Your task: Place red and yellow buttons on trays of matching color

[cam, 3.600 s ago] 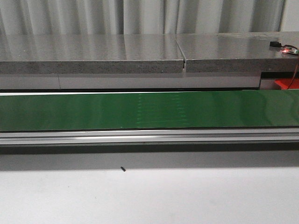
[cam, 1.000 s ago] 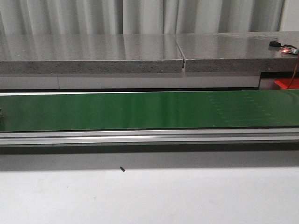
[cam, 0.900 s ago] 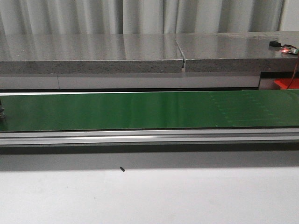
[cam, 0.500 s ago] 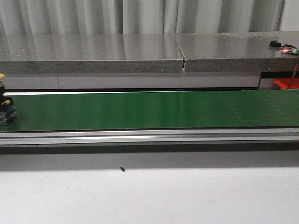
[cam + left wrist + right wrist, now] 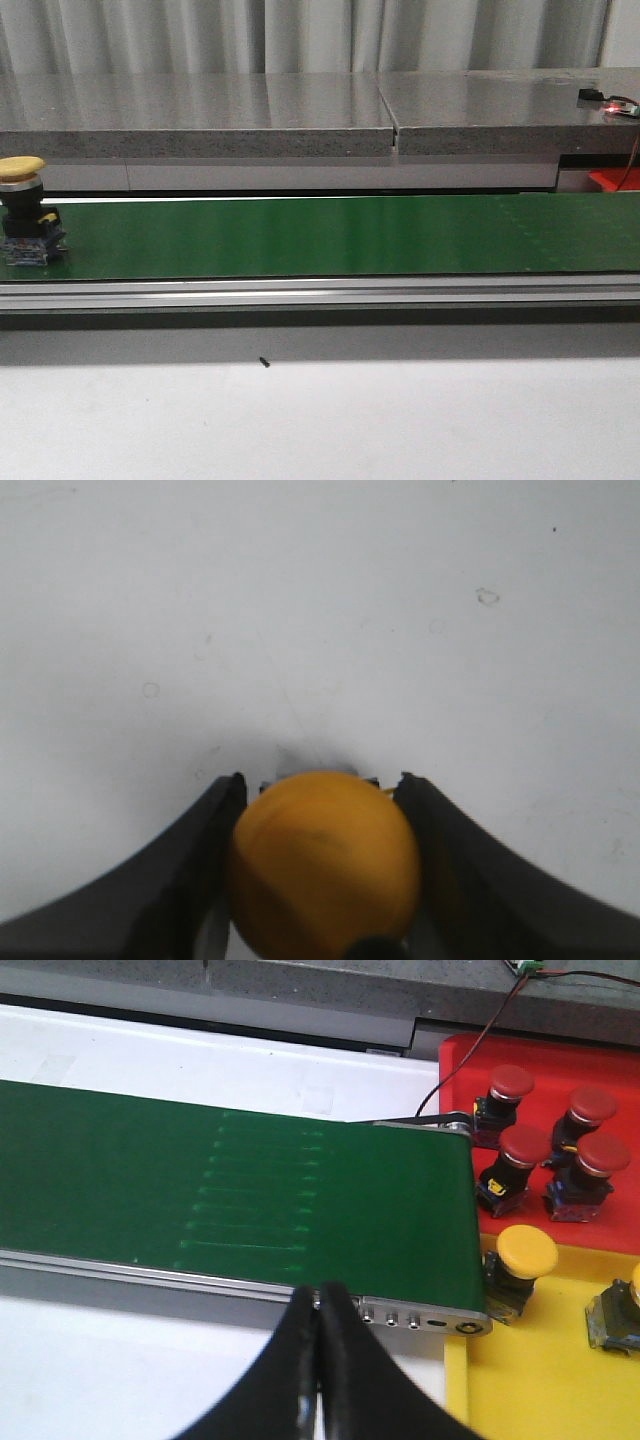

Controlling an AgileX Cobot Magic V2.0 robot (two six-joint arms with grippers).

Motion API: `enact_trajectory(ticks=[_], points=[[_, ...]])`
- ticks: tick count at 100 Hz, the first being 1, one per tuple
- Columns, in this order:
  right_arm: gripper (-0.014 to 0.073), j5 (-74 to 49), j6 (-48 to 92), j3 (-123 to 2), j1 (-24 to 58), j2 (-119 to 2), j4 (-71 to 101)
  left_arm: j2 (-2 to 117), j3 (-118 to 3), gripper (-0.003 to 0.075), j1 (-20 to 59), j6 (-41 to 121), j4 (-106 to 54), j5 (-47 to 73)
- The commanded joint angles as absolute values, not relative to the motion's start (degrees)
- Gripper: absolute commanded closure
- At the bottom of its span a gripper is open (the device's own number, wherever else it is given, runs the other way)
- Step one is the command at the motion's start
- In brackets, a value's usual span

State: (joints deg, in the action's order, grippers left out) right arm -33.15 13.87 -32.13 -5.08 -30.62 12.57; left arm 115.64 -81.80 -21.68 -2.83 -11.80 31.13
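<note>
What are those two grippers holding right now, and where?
The left gripper grips a yellow button by the sides of its round cap. The right gripper is shut and holds nothing.

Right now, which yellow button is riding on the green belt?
The yellow button at the belt's far left end, standing upright. Other yellow buttons already sit in the yellow tray, and one is between the left gripper's fingers.

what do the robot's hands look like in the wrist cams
Both are plain black. The left hand has two broad, smooth fingers that slant inward toward their tips. The right hand has slim, tapered fingers ending in narrow tips. No cables or markings show on either.
</note>
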Motion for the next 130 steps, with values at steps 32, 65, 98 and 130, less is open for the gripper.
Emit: enact_trajectory(ticks=[32,65,98,130], points=[[0.0661,-29.38,14.15,-33.62,-5.06,-30.66,13.08,96.89,-70.93,0.0479,-20.64,-1.78,-12.34,24.39],[0.0661,-29.38,14.15,-33.62,-5.06,-30.66,13.08,88.51,-64.33,0.0479,-15.73,-1.64,-12.23,25.20],[0.0661,-29.38,14.15,-33.62,-5.06,-30.66,13.08,87.46,-60.07,0.0477,-12.35,-1.64,-12.14,25.56],[0.0661,-29.37,14.15,-33.62,-5.06,-30.66,13.82,86.98,-60.07,0.0128,-12.20,0.00,-12.54,26.20]])
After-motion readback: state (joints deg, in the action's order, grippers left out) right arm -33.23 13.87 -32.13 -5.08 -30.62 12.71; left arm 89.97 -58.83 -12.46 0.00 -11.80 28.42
